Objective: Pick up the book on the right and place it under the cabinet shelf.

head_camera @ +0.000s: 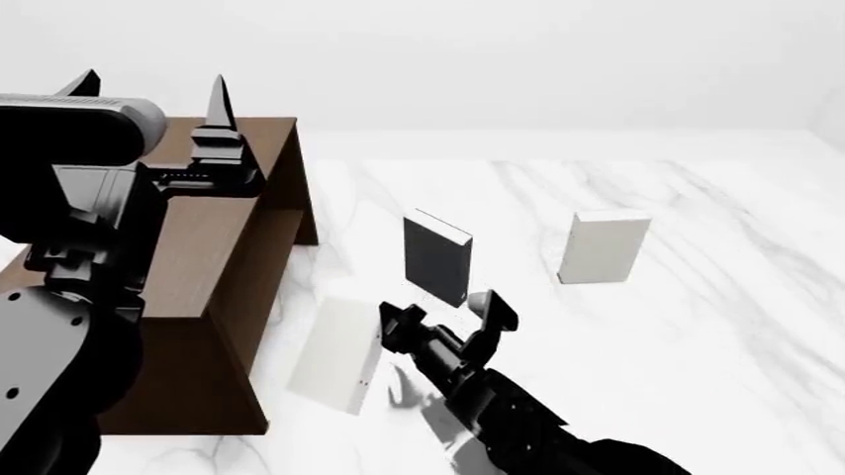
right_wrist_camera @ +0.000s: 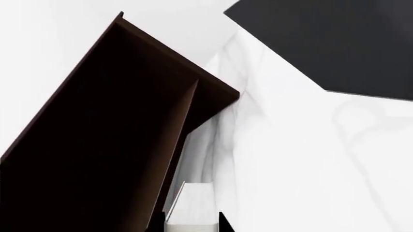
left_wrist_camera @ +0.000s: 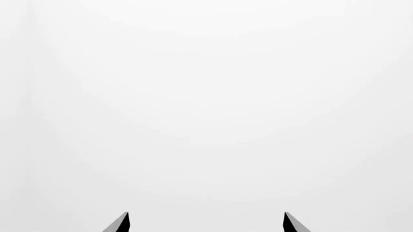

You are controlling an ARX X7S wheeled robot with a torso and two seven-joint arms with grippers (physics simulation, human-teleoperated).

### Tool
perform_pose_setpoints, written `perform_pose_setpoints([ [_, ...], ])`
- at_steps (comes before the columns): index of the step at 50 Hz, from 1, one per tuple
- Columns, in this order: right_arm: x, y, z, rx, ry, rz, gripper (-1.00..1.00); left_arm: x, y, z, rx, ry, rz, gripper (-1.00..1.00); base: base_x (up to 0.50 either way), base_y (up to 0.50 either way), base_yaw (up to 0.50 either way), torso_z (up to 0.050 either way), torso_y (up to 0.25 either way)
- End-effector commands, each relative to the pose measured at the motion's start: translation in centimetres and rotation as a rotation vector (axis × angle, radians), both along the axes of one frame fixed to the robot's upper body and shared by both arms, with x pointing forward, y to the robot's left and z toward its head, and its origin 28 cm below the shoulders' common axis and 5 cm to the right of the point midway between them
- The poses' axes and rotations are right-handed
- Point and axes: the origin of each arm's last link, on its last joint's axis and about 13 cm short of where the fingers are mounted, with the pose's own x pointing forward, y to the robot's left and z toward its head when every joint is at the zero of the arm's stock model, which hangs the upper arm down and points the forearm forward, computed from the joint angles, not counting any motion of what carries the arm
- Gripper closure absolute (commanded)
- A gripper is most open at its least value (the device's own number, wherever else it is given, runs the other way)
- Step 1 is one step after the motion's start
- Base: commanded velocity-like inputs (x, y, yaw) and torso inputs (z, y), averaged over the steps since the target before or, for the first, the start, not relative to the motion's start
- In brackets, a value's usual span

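The book (head_camera: 336, 356) stands tilted on the marble table (head_camera: 687, 327), at the open front of the cabinet shelf (head_camera: 198, 257) at its 9 o'clock. The right gripper (head_camera: 446, 315), at the book's 2 o'clock, is closed on the book's edge and holds it. The left gripper (left_wrist_camera: 206, 223) is parted and empty.

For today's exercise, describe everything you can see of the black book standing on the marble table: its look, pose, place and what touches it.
The black book is a thin, plain hardcover with matte black covers and a pale page edge along its top and one side. It stands upright on the white marble table, turned at an angle, between the dark brown cabinet and an upright off-white book. The right gripper sits just in front of it; contact cannot be told. In the right wrist view it fills one corner.
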Motion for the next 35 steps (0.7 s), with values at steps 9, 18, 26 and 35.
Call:
perform_pose_setpoints([
  [9,0.42,-0.87,-0.18,-0.034,-0.017,-0.064,1.0,-0.21,-0.02,-0.05,0.003,-0.005,-0.013,-1.0,0.0,0.0,0.0,0.001,0.001],
  [18,0.31,-1.03,-0.43,-0.066,-0.018,-0.065,1.0,-0.28,-0.02,-0.09,0.005,-0.008,-0.019,-1.0,0.0,0.0,0.0,0.0,0.0],
  [26,0.18,-1.23,-0.75,-0.118,-0.026,-0.071,-1.0,-0.42,-0.07,-0.13,0.004,-0.013,-0.031,-1.0,0.0,0.0,0.0,0.0,0.0],
  [35,0.05,-1.23,-0.96,-0.226,-0.081,-0.061,-1.0,-0.61,-0.1,-0.07,0.003,-0.022,-0.043,-1.0,0.0,0.0,0.0,0.0,0.0],
])
